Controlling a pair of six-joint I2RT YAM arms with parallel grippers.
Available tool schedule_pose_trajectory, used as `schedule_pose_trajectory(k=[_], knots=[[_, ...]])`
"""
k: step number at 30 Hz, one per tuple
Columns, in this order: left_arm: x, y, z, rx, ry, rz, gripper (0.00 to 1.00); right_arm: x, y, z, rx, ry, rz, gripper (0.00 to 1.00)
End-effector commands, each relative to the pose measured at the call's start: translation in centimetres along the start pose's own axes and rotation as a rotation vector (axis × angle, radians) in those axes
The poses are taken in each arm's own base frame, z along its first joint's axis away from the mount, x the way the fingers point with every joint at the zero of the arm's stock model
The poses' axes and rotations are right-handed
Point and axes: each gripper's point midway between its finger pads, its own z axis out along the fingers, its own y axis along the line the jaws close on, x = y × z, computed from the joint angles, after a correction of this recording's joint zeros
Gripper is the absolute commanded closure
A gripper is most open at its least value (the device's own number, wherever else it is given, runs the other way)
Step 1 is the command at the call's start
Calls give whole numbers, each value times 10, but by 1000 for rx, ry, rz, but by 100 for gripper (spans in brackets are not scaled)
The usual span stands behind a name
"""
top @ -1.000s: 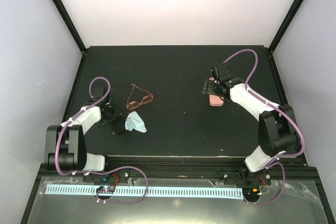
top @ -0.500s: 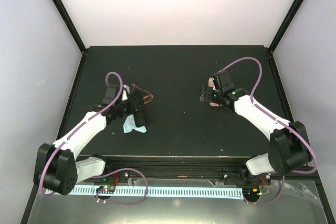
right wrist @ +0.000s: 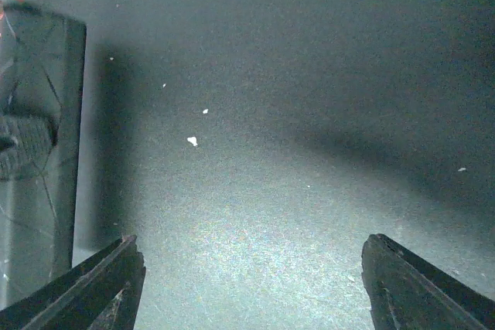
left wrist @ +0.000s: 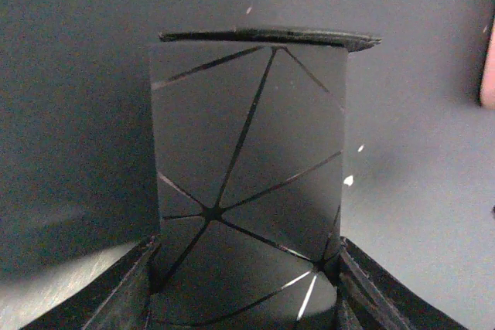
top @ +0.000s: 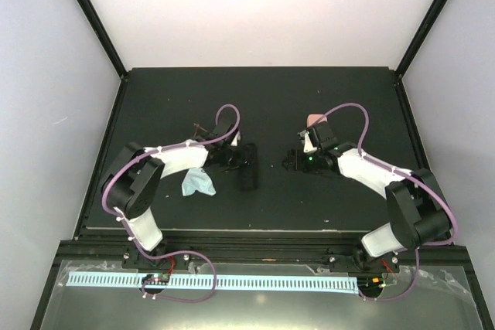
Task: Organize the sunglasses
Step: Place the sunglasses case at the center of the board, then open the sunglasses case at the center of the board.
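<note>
Near edge of the table (top: 271, 98), left side: pale blue cloth (top: 198, 183) lies crumpled just beside the left arm's forearm, same spot as 0.5 s ago. Mid-table: left gripper (left wrist: 247, 245) has swung right from above the cloth and glasses to about the table centre. It's clamped on the black case (left wrist: 247, 137), with both fingers against the case's sides near one end. The wrist cam shows the case's line-patterned face and the lid edge at its far end. The right gripper (right wrist: 254, 241) has pulled off the pink case toward the centre. It's now spread wide with nothing but bare mat between the fingers, facing the left gripper across a small gap. The black case fills the left edge of its wrist view. Further back: amber-brown sunglasses (top: 201, 127) are on the mat behind the left arm. Only a temple end sticks out now, where 0.5 s ago a lens rim was visible too; the temple end hasn't moved. Farthest: pink case (top: 315, 120) lies mostly hidden under the right wrist, only its far end exposed, apart from the right fingers.
</note>
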Motion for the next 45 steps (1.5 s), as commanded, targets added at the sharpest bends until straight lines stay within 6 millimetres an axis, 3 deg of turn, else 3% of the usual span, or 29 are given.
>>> schedule_pose_trajectory(k=[1, 6, 12, 16, 25, 33, 39, 45], knots=[[-25, -28, 5, 45, -65, -4, 55, 2, 10, 7, -19, 21, -56, 22], [-15, -34, 12, 97, -12, 4, 40, 4, 12, 10, 67, 22, -127, 15], [-10, -37, 4, 140, 8, 12, 33, 7, 22, 10, 139, 20, -203, 10], [-15, -26, -12, 122, -47, -8, 35, 9, 33, 7, 200, 19, -268, 10], [-21, 23, -77, 5, -294, -61, 46, 30, 59, 5, 309, 41, -388, 13], [-13, 55, -126, -9, -433, -101, 49, 46, 99, 35, 386, 113, -458, 13], [-8, 59, -146, -5, -470, -60, 48, 44, 96, 49, 481, 153, -472, 12], [-9, 61, -150, -7, -485, -39, 48, 48, 100, 64, 476, 184, -457, 17]])
